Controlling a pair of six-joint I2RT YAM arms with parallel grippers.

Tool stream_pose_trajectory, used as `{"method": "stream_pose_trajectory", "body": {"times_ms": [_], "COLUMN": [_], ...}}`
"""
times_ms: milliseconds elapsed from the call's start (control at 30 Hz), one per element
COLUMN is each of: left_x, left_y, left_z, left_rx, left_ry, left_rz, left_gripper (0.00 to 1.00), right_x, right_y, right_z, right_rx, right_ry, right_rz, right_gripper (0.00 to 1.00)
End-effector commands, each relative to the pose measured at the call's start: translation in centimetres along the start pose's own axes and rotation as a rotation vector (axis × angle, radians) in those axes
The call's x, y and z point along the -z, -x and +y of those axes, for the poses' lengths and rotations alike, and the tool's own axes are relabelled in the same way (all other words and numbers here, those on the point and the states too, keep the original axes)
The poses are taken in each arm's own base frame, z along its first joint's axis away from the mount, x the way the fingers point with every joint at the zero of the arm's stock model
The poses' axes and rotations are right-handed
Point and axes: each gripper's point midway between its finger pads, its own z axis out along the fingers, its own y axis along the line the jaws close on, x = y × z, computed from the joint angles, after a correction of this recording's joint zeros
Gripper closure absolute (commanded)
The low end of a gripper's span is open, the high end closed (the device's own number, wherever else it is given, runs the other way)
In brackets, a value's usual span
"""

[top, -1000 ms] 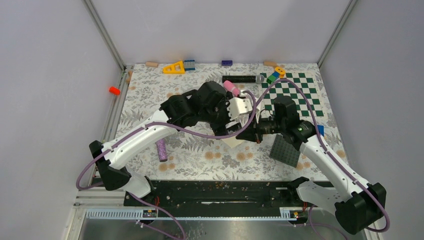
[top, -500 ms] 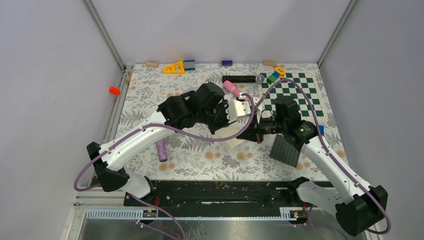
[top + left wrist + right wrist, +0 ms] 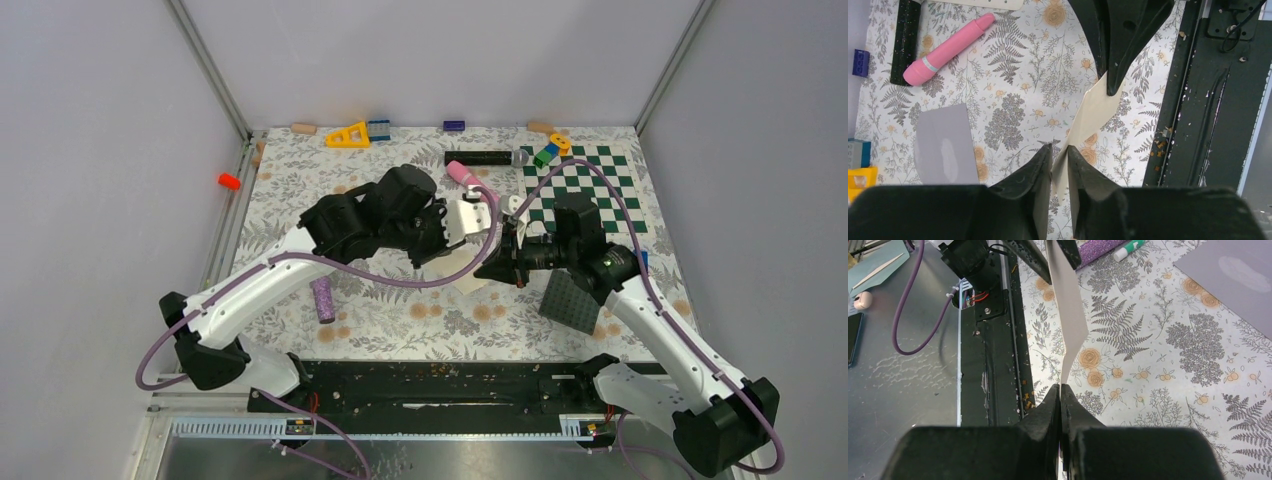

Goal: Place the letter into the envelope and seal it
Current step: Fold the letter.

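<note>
The tan letter [image 3: 1095, 107] hangs edge-on above the floral table, stretched between both grippers. My right gripper [image 3: 1060, 386] is shut on one end of the letter [image 3: 1068, 305]; its black fingers [image 3: 1113, 60] show at the top of the left wrist view. My left gripper [image 3: 1059, 147] straddles the other end, its jaws a narrow gap apart with the sheet standing between them. In the top view the two grippers meet at mid-table, with a bit of the letter [image 3: 470, 283] showing below them. The grey envelope [image 3: 943, 145] lies flat on the table beside the left gripper, also the envelope [image 3: 1233, 275] in the right wrist view.
A pink cylinder [image 3: 462, 174] and a black bar [image 3: 478, 158] lie behind the grippers. The green-and-white checkerboard [image 3: 590, 190] is at the right, the dark studded plate [image 3: 572, 300] near the right arm. A purple cylinder [image 3: 323, 300] lies at the left. The black rail [image 3: 440, 385] runs along the near edge.
My left jaws went from wide apart to a narrow gap, still closing on the letter. The left arm drew a little to the left. The right gripper stayed shut on the letter.
</note>
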Motion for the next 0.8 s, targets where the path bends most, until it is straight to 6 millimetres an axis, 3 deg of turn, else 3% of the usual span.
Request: {"method": "stream_pose_trajectory", "body": {"times_ms": [0,100,200,233,300,433,500,600,767], "left_x": [1.3,1.3,1.2,1.2,1.1,0.6,0.2,-0.3,-1.0], "left_y": [0.5,0.5,0.6,0.6,0.7,0.4,0.1,-0.1,-0.4], "left_z": [0.5,0.3,-0.1,-0.2,-0.4,-0.7,-0.8,-1.2,-1.8], "left_rx": [-0.013,-0.013,-0.011,-0.009,-0.005,0.014,0.024,0.036,0.053], "left_ry": [0.029,0.014,-0.008,-0.015,-0.024,-0.041,-0.051,-0.073,-0.114], "left_rz": [-0.042,-0.047,-0.054,-0.055,-0.058,-0.044,-0.031,-0.019,-0.003], "left_gripper": [0.85,1.0,1.0,1.0,1.0,1.0,1.0,1.0,1.0], "right_x": [0.9,1.0,0.9,0.9,1.0,1.2,1.3,1.3,0.5], "right_y": [2.2,2.3,2.4,2.4,2.7,4.0,4.9,6.4,7.1], "right_z": [0.6,0.6,0.5,0.5,0.6,0.5,0.2,-0.1,-0.4], "right_rx": [0.068,0.072,0.067,0.064,0.066,0.081,0.088,0.081,0.055], "right_ry": [0.0,0.0,0.0,-0.001,0.0,-0.015,-0.037,-0.045,-0.024], "right_rz": [-0.044,-0.048,-0.048,-0.047,-0.051,-0.077,-0.097,-0.131,-0.14], "right_gripper": [1.0,1.0,1.0,0.96,0.82,0.34,0.25,0.22,0.26]}}
